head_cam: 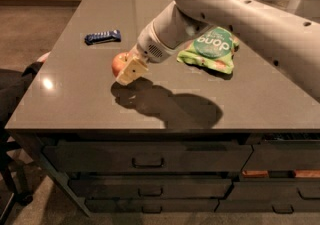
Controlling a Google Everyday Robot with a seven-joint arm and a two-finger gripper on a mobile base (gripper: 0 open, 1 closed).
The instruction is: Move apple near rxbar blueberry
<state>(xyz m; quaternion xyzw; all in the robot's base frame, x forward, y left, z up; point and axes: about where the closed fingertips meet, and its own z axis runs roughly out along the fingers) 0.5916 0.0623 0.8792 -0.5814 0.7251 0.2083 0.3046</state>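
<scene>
Noting the gripper [131, 71] low over the bench [75, 104], left of centre, set against the near-right side of the apple [118, 62]. We cannot tell whether it is clamped on the apple or only leaning on it, since its cream tip hides the contact. The apple sits between the bench's middle and its left edge. The bar [102, 36] lies apart from it, toward the far-left corner and close to the left edge.

Risks as we judge them:
- A shallow hold: the apple is round and may slip free and roll. The left edge is near, so it could go off the bench.
- Overshoot toward the bar: it is flat and light. A nudge from the apple or the gripper would slide it toward the left edge.
- Release too close: the apple may land on the bar rather than beside it.
- The arm [240, 14] passes over the green bag [210, 49] right of centre. A low sweep could drag it.
</scene>
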